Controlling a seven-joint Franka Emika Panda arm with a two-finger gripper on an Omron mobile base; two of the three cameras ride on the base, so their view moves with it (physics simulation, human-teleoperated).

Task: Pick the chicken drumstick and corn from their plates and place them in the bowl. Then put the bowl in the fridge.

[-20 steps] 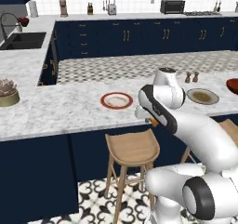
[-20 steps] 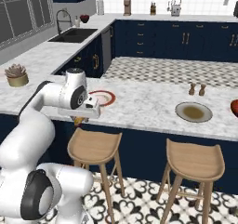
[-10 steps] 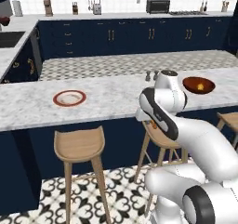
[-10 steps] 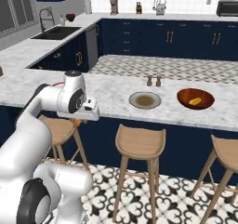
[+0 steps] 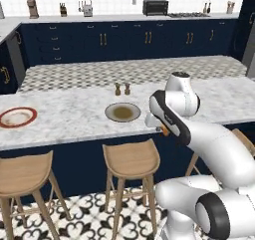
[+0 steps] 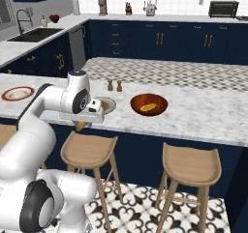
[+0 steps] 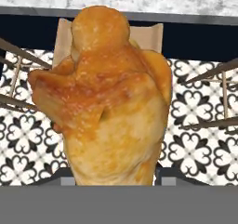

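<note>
We see our tool [image 6: 83, 124] pinching the chicken drumstick [image 7: 109, 97], which hangs below the wrist just off the near edge of the bench [image 6: 203, 112], above a wooden stool [image 6: 91, 149]. In the hand view the golden-brown meat sits between the two dark fingertips [image 7: 169, 174], over the patterned floor [image 7: 200, 144]. From the left base view an orange tip of the drumstick shows under the tool [image 5: 164, 131]. On the bench, the grey plate [image 5: 122, 112] lies just beyond the tool. Right of it stands the reddish-brown bowl [image 6: 148, 105] with the corn [image 6: 148, 107] lying inside. The red-rimmed plate [image 5: 17, 117] lies well to the left. Two small shakers [image 5: 122, 89] stand behind the grey plate.
</note>
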